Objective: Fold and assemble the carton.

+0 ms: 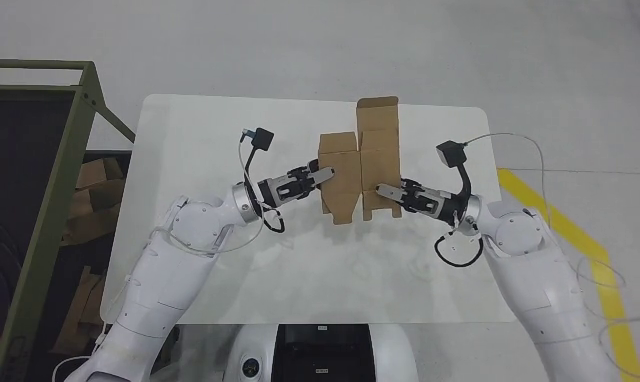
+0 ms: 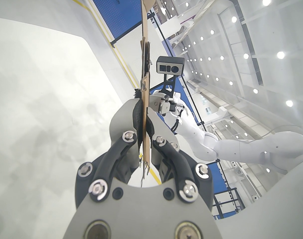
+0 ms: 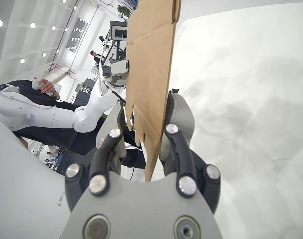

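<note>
- The white desk (image 1: pixel 200 142) lies under both arms.
- A green-framed bin (image 1: pixel 60 182) stands off the desk's left side, with cardboard scraps (image 1: pixel 95 182) inside.
- A yellow floor line (image 1: pixel 545 207) runs past the desk's right side.
- The carton (image 1: pixel 360 172), a flat brown blank, is held above the desk's middle between the two arms, with one tall flap pointing to the far edge; it appears edge-on in the left wrist view (image 2: pixel 144 50).
- The left pincer (image 1: pixel 322 172) is clamped narrow on the carton's left edge.
- The right pincer (image 1: pixel 382 191) is closing on the carton's right edge, with the board (image 3: pixel 149 63) between its fingers (image 3: pixel 172 110).
</note>
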